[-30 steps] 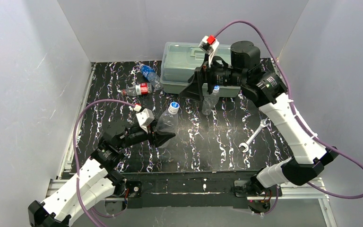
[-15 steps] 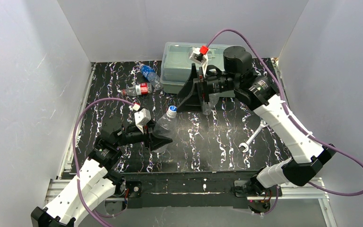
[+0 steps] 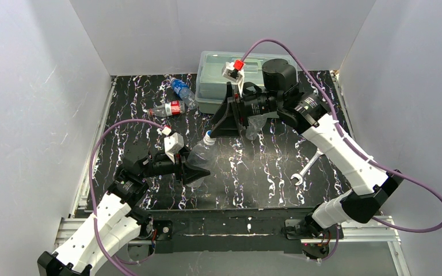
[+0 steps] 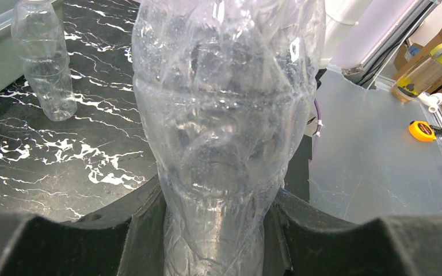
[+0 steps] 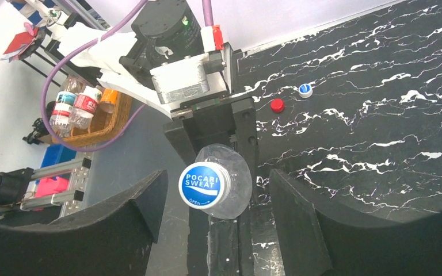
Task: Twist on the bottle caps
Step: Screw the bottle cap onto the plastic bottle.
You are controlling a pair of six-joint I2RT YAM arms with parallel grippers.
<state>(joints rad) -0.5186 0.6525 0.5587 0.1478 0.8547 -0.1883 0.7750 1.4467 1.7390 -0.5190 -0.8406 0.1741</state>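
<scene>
My left gripper is shut on the lower body of a plain clear bottle, which it holds tilted up off the table. A blue and white cap sits on that bottle's neck. My right gripper is open, its jaws on either side of that cap with a gap on both sides. A loose red cap and a loose blue and white cap lie on the black table. A second plain bottle stands near the box.
A translucent lidded box stands at the back. A red-label bottle and a blue-label bottle lie to its left. A silver wrench lies at the right, under the right arm.
My right gripper has moved left and down onto the held bottle's cap, its jaws narrowing. The left gripper has shifted its bottle slightly.
</scene>
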